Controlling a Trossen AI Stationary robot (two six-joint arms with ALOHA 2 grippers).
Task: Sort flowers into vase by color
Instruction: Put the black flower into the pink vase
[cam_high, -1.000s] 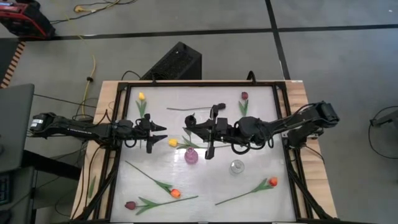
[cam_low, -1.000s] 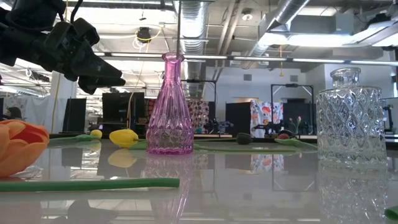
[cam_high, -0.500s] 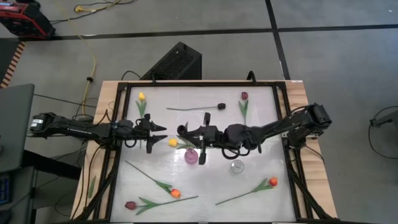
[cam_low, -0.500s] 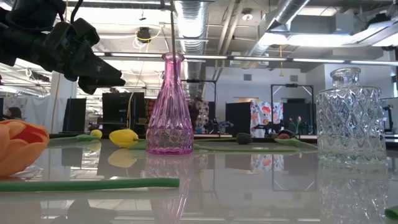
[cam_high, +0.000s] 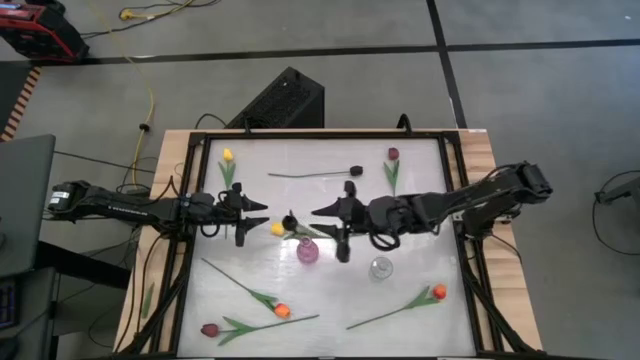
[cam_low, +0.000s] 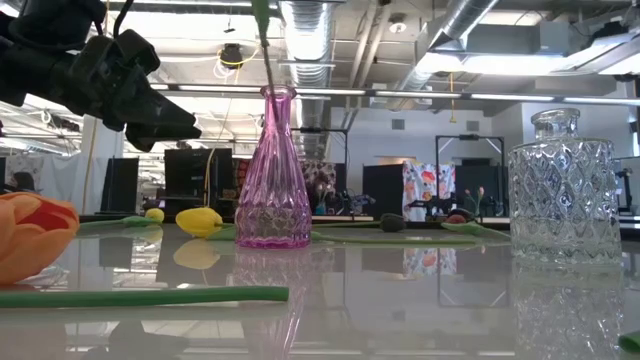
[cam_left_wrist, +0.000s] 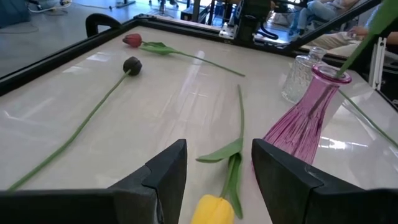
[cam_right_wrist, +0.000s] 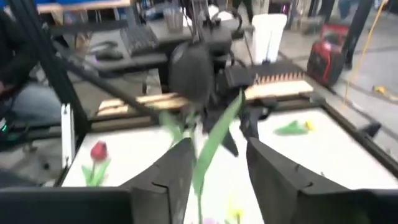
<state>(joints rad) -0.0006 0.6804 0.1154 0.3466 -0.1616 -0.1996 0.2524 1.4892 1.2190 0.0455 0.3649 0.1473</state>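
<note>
You cannot see the top of the dark tulip (cam_right_wrist: 190, 71) from the low camera; only its green stem (cam_low: 266, 60) shows, going up out of the picture from the mouth of the pink vase (cam_low: 272, 170). From above, its dark head (cam_high: 291, 220) sits just beside the vase, on the left arm's side. In the right wrist camera the flower is blurry, with the dark head and a green leaf (cam_right_wrist: 214, 140) just beyond the fingers.

The right gripper (cam_high: 343, 229) is above the table just beside the pink vase. Its fingers are partly open with the stem beyond their tips.

The left gripper (cam_left_wrist: 213, 177) waits on the other side of the pink vase. Its fingers are partly open and hold nothing. A yellow tulip (cam_left_wrist: 214, 210) lies on the table between them, its head partly cut off by the edge.

The clear vase (cam_high: 380, 268) stands near the pink vase. More tulips lie around the pink vase on the table (cam_high: 300, 160): a yellow one (cam_high: 227, 156), a maroon one (cam_high: 392, 155), another dark one (cam_high: 354, 171), two orange ones (cam_high: 281, 311) (cam_high: 438, 292) and a dark red one (cam_high: 209, 329).
</note>
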